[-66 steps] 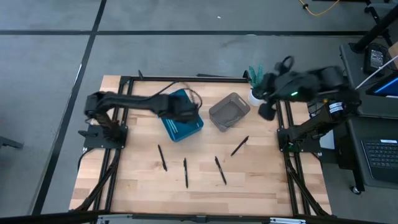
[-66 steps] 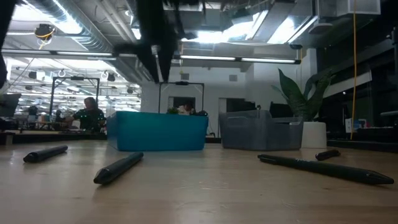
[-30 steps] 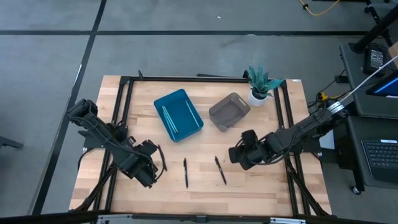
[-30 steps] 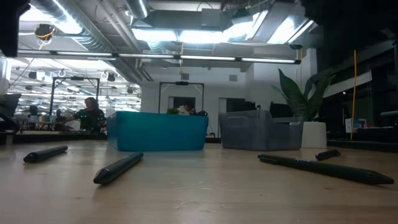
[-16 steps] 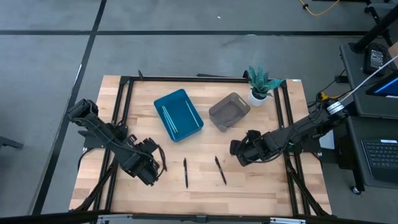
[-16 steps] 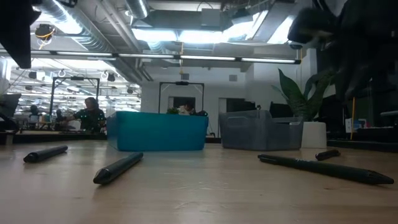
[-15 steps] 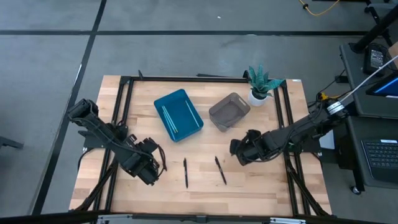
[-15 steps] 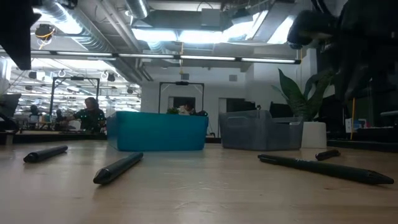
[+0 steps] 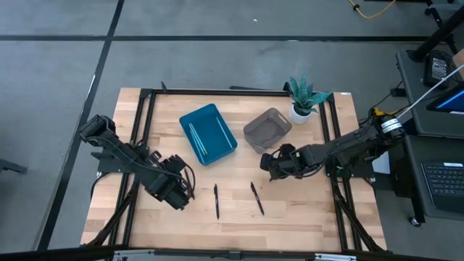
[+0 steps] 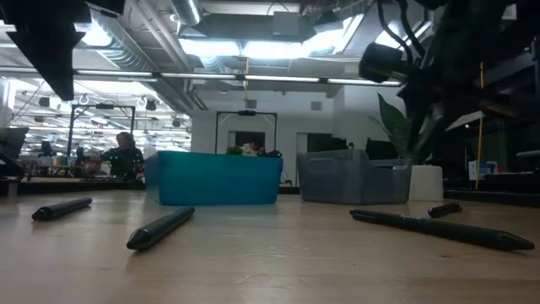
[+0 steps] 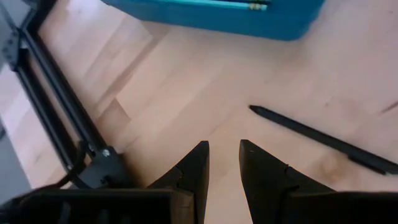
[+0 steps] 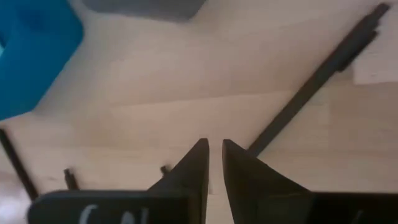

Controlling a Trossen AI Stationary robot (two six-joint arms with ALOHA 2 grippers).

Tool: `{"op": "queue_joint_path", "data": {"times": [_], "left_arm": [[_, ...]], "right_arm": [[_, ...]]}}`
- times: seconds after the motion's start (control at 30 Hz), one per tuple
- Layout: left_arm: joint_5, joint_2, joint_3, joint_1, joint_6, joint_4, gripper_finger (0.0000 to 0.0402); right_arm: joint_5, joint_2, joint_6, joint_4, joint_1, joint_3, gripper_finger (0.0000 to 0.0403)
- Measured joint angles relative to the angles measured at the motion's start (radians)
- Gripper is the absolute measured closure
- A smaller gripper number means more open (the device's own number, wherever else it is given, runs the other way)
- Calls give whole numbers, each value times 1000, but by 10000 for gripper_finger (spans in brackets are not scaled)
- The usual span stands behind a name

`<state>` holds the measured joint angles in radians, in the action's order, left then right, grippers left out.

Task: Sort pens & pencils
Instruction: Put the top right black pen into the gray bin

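Note:
Several black pens lie flat on the wooden table: two near the middle (image 9: 216, 201) (image 9: 257, 198), and one black pen (image 12: 317, 74) just beside my right gripper's fingertips. Light blue pencils (image 11: 249, 5) lie in the blue tray (image 9: 208, 133). My left gripper (image 11: 224, 152) hovers open over bare wood at the table's left, with a black pen (image 11: 323, 140) ahead of it. My right gripper (image 12: 215, 149) hangs over the table's right half. Its fingers stand a narrow slit apart with nothing between them.
A grey bin (image 9: 267, 129) stands to the right of the blue tray. A potted plant (image 9: 301, 98) is at the far right corner. A black metal frame (image 9: 217, 91) borders the table. In the low view people sit far off in the room behind.
My right gripper has come down and gone toward the table's near edge and left, rolling as it went, until it stands over the rightmost black pen. My left gripper has moved toward the near left. No pen has moved.

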<state>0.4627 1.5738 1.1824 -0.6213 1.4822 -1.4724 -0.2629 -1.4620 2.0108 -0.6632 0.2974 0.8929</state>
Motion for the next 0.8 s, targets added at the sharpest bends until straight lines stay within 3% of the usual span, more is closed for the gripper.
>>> {"op": "queue_joint_path", "data": {"times": [0.27, 0.63, 0.8], "left_arm": [[55, 0, 0, 41, 0, -86, 319], [148, 0, 0, 84, -171, -99, 319], [200, 0, 0, 103, -261, -99, 319]], "right_arm": [[1, 0, -56, 11, 0, -3, 355], [-3, -14, 180, -27, -32, -3, 355], [117, -66, 203, -13, -72, -3, 355]]}}
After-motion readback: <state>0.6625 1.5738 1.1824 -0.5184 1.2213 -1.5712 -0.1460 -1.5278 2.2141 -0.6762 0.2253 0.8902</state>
